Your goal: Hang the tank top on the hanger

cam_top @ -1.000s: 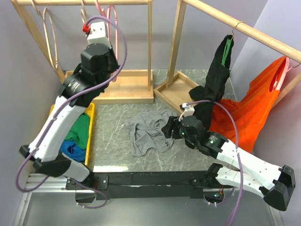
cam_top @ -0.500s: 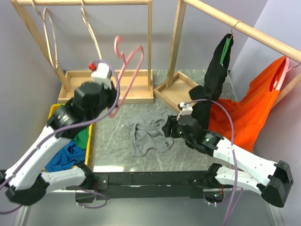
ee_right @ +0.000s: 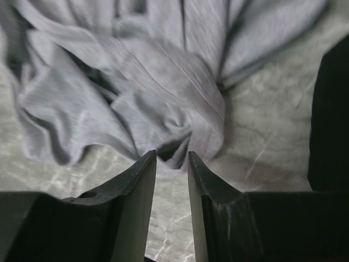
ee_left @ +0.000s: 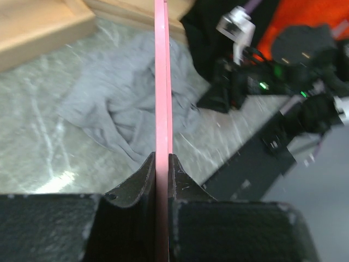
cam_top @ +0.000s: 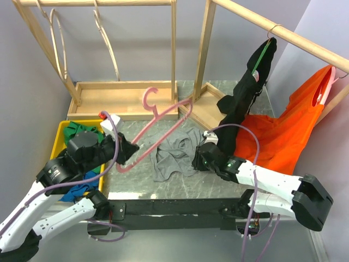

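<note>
The grey tank top (cam_top: 173, 155) lies crumpled on the marble table. My left gripper (cam_top: 126, 150) is shut on the upper bar of the pink hanger (cam_top: 163, 128), which it holds tilted above the table at the top's left edge. The left wrist view shows the hanger bar (ee_left: 162, 82) pinched between my left gripper's (ee_left: 162, 161) jaws, with the tank top (ee_left: 122, 112) below it. My right gripper (cam_top: 199, 160) is low at the top's right edge. In the right wrist view the right gripper (ee_right: 172, 156) is open, its tips at the hem of the tank top (ee_right: 136, 82).
A yellow bin (cam_top: 61, 131) of green and blue clothes stands at the left. Wooden racks rise at the back; cream hangers (cam_top: 106, 43) hang on the left one, over its wooden base (cam_top: 109, 101). A black garment (cam_top: 245, 93) and an orange garment (cam_top: 289, 128) hang at the right.
My left arm has swung down from the back rack with the pink hanger, bringing it over the table beside the tank top. My right gripper has edged lower toward the top.
</note>
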Action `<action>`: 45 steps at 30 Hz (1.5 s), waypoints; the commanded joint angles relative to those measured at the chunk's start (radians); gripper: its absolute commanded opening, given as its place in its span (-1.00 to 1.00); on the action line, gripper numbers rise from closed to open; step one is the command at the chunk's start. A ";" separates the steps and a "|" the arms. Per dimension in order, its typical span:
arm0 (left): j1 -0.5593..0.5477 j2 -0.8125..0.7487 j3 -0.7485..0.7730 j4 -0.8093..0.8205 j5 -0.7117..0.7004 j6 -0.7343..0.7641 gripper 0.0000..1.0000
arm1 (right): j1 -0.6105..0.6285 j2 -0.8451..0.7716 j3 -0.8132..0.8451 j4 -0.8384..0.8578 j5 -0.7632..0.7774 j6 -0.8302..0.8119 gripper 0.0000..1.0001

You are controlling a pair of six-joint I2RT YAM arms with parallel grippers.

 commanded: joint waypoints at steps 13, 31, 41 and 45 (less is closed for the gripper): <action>-0.003 -0.086 -0.028 -0.147 0.220 -0.022 -0.98 | -0.020 0.087 -0.024 0.101 0.122 0.085 0.04; -0.003 -0.120 0.035 -0.371 0.232 -0.049 -0.98 | -0.090 0.078 0.004 0.134 0.086 0.037 -1.00; -0.001 -0.069 -0.001 -0.307 0.277 -0.026 -0.98 | -0.092 -0.104 0.073 -0.016 0.108 0.010 -1.00; -0.003 -0.046 -0.013 -0.270 0.275 -0.014 -0.98 | -0.090 -0.118 0.093 -0.030 0.080 -0.001 -1.00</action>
